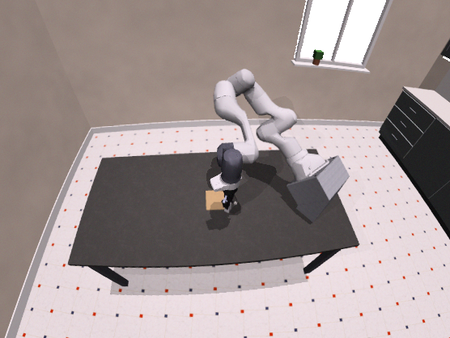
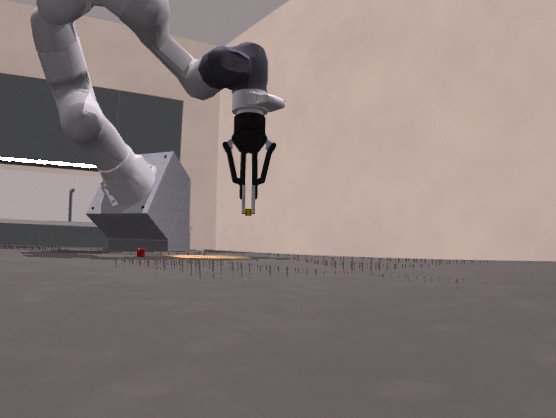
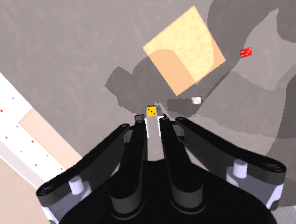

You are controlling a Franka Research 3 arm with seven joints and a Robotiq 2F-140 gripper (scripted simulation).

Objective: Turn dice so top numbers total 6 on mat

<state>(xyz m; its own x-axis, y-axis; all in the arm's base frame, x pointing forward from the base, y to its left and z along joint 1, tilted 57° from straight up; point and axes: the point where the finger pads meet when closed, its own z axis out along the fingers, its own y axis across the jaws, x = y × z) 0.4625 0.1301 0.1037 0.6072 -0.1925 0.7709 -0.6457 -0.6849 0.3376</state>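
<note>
Holding of a yellow die (image 2: pixel 248 212) (image 3: pixel 151 111) by the jaws is noted: they are clamped on its opposite sides, at the very tips, and the die is carried in the air above the counter (image 1: pixel 142 218) (image 2: pixel 250 325) (image 3: pixel 65 60). The jaws are pointed downward, with the arm (image 1: pixel 225 106) (image 2: pixel 80 115) arched above them. The mat (image 1: pixel 212 200) (image 2: pixel 207 257) (image 3: pixel 187 45), tan and square, is seen lying flat on the counter, and part of it is covered by shadow. A white die (image 3: pixel 196 100) is found on the counter, off the mat and near one of its edges. A red die (image 2: pixel 141 252) (image 3: pixel 245 52) is likewise found off the mat, farther from it than the white one and beyond one corner. Dark pips are seen on the yellow die and light ones on the red, but the numbers cannot be read with certainty at this size. No die is rested on the mat, so the required placement is not met. The arm is mounted on a grey angled block (image 1: pixel 320 194) (image 2: pixel 172 210), by which one end of the counter is occupied.
</note>
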